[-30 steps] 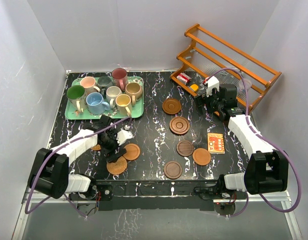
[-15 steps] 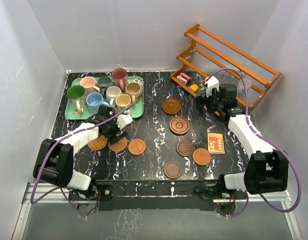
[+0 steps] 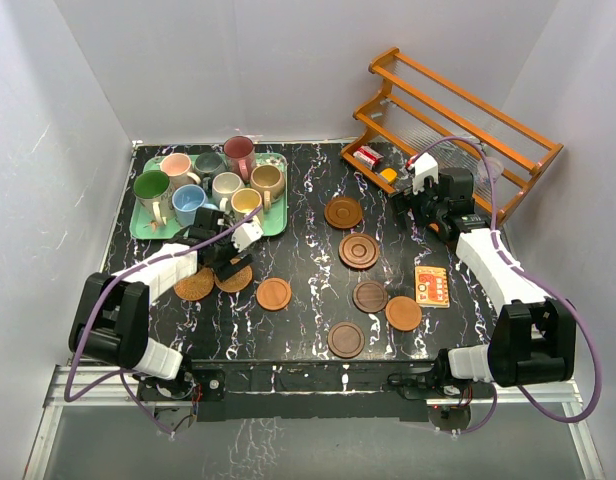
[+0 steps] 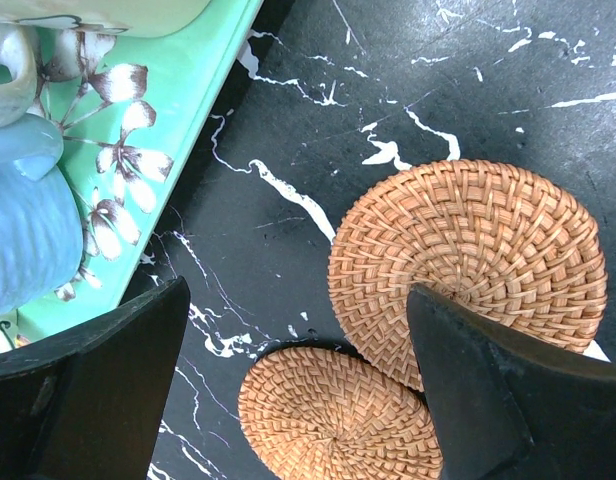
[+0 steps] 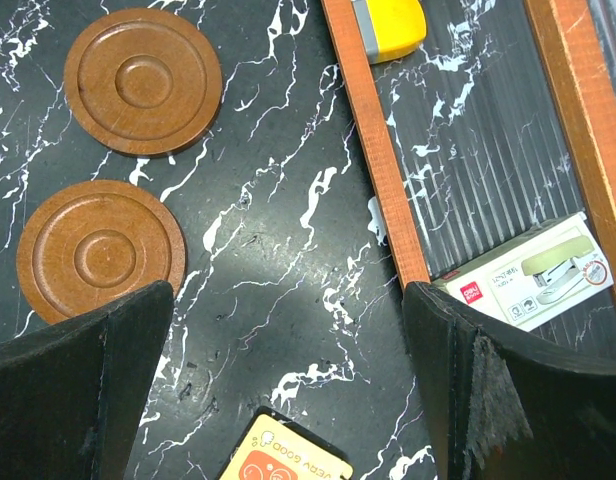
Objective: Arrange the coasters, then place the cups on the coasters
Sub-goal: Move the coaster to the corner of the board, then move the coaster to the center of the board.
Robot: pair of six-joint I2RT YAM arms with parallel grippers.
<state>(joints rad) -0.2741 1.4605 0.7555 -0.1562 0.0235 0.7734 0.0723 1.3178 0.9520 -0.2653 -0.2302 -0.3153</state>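
Marbled black table (image 3: 308, 320): left gripper (image 3: 231, 262), jaws apart and empty, hovers right over two touching woven coasters (image 4: 468, 260); right gripper (image 5: 288, 390), equally wide and empty, hangs beside two dark coasters (image 5: 143, 80). Judging by the scatter, arranging is barely begun; beyond the left gripper, all cups (image 3: 198, 205) sit on the tray (image 3: 148, 232).

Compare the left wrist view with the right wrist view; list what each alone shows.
Left wrist only: two woven coasters, the green tray, a light blue mug. Right wrist only: two grooved wooden coasters, the wooden rack, a stapler box, the orange card. Both: the black marbled table, beneath the open left end effector and right end effector.
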